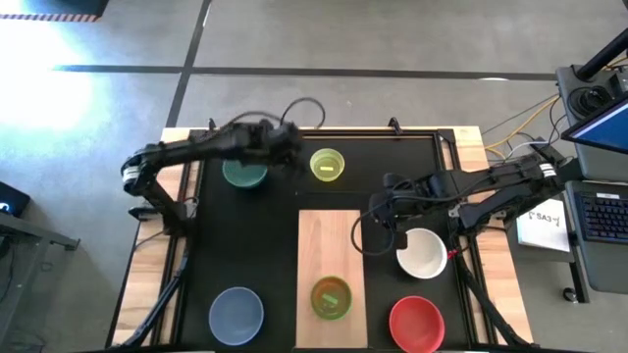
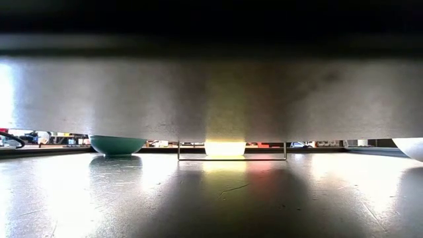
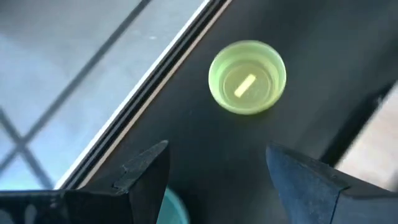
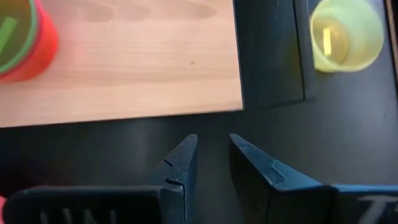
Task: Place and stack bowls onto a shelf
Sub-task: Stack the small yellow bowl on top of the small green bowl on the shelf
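Note:
My left gripper (image 1: pixel 294 149) is open and empty above the black tabletop at the far side, between the teal bowl (image 1: pixel 244 173) and the yellow bowl (image 1: pixel 327 164). Its wrist view shows the yellow bowl (image 3: pixel 247 78) ahead of the spread fingers (image 3: pixel 217 152). My right gripper (image 1: pixel 369 218) hangs just right of the pale wooden shelf (image 1: pixel 330 245), its fingers nearly together on nothing (image 4: pixel 212 142). A bright green bowl sits nested in an orange-red one (image 1: pixel 331 297) on the shelf's near half. The white (image 1: pixel 424 252), red (image 1: pixel 416 322) and grey-blue (image 1: pixel 235 314) bowls rest on the tabletop.
The shelf's far half (image 4: pixel 124 62) is bare wood. The low view shows the teal bowl (image 2: pixel 117 144), the yellow bowl (image 2: pixel 225 148) and the white bowl's edge (image 2: pixel 413 147) on the tabletop. Wooden table edges frame the black top; a desk with a laptop stands at the right.

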